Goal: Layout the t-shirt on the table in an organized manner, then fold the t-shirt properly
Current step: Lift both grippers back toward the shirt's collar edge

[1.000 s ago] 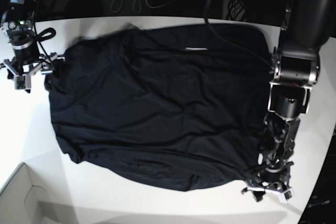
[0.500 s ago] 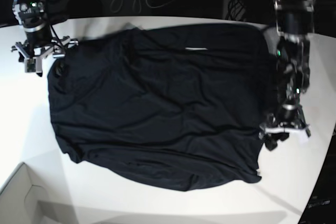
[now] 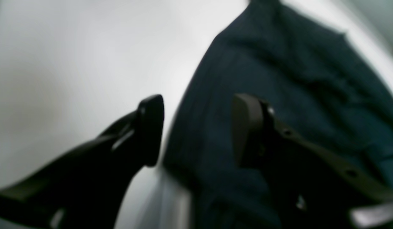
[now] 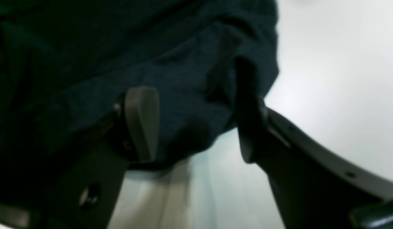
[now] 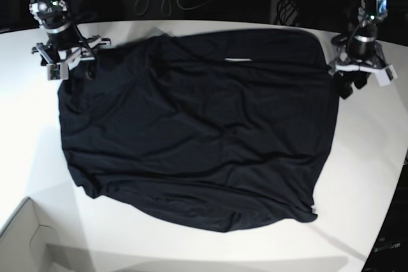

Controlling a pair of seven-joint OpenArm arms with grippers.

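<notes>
A white box corner [image 5: 25, 237] sits at the lower left of the base view. Past it, the black shirt [image 5: 197, 125] lies spread over the middle of the white bench [image 5: 376, 157]. At the upper right, the left tool [image 5: 356, 71] stands apart at the shirt's edge. At the upper left, the right tool [image 5: 64, 62] is apart too, over a shirt corner.

The t-shirt [image 5: 194, 128], plain black and lightly wrinkled, is spread nearly flat across the middle of the table [image 5: 32, 157]. A small pale label is seen near its far edge. The table is smooth and white, with bare surface left around the t-shirt's sides.
</notes>
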